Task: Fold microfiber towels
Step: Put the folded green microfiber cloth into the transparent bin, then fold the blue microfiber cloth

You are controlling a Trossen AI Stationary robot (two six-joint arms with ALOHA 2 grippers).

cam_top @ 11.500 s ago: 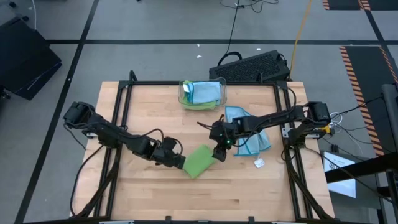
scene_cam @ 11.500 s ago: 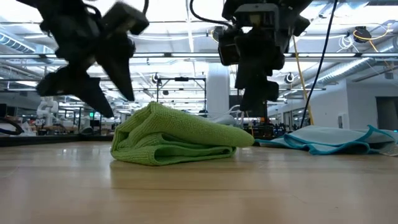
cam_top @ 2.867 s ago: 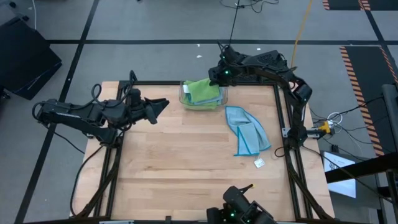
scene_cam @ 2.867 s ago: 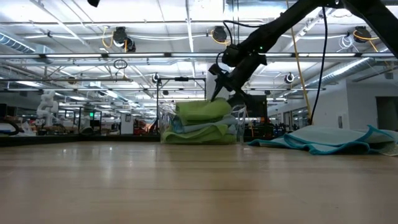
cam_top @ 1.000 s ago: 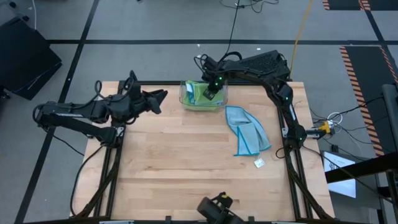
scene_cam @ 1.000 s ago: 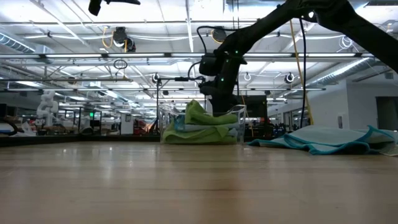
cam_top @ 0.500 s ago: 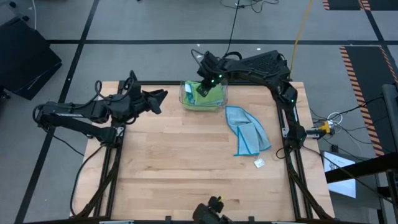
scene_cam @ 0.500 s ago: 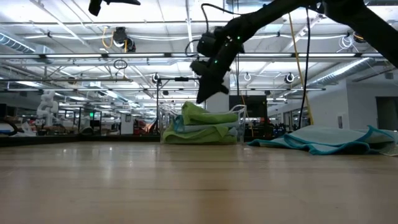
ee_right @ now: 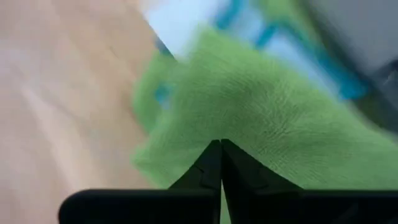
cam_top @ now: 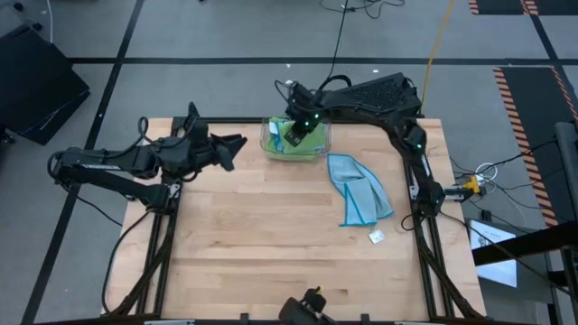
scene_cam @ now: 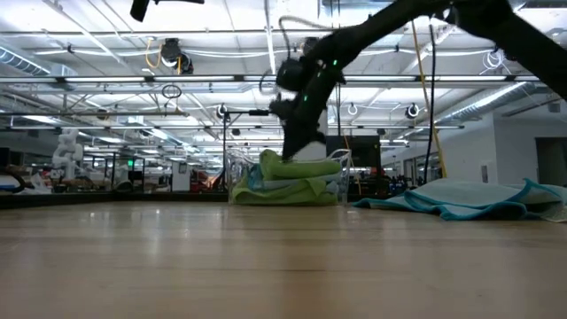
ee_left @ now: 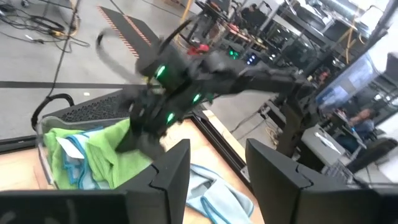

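A: Green towel (cam_top: 302,142) status?
B: Right claw (cam_top: 293,138), fingers pressed together and empty, sits just above it in the clear bin (cam_top: 267,144). Contact seems likely, though blurred.
A: Others?
B: Left claw (cam_top: 237,143) half-open, empty, raised off the table; blue towel (cam_top: 361,191) on the table (cam_top: 271,235).

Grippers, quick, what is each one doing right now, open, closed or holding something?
Left gripper: open, empty, hanging at the table's left.
Right gripper: closed, holding nothing, just over the green towel in the bin.
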